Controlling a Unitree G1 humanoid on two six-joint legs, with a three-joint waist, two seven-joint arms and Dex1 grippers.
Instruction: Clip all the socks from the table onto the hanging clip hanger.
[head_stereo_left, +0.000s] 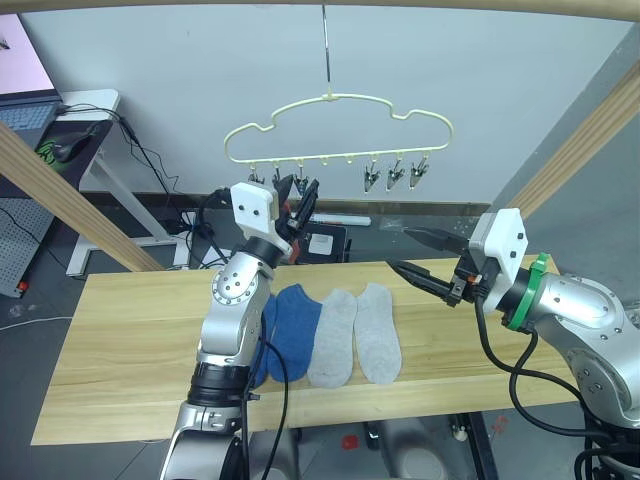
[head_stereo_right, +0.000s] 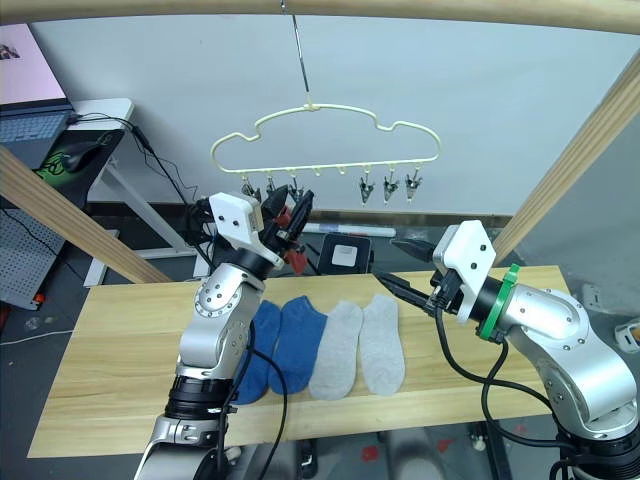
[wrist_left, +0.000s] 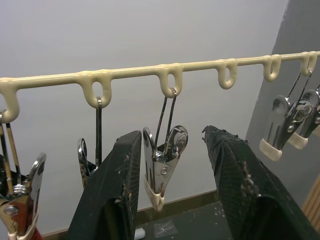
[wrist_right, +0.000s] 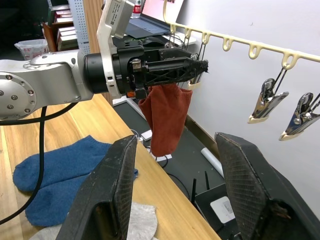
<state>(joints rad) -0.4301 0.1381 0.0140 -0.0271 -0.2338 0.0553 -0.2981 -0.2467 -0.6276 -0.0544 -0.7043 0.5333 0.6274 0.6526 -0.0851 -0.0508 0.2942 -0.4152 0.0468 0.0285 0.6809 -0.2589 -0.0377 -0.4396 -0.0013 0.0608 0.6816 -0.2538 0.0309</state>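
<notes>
Four socks (head_stereo_left: 330, 335) on table (head_stereo_left: 130, 340), rust sock (wrist_right: 166, 117) clipped, both claws (wrist_left: 172, 165) (head_stereo_left: 415, 255) apart.

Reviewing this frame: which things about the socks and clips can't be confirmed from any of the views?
- Rust red socks: right wrist view shows one red mass hanging behind the left gripper; one sock or two, and which clip holds it, is hidden by the gripper.
- Blue socks: the left arm covers part of the pair in the eye views.
- Clip hanger: its leftmost clips are cut off by the left wrist view's edge.
</notes>
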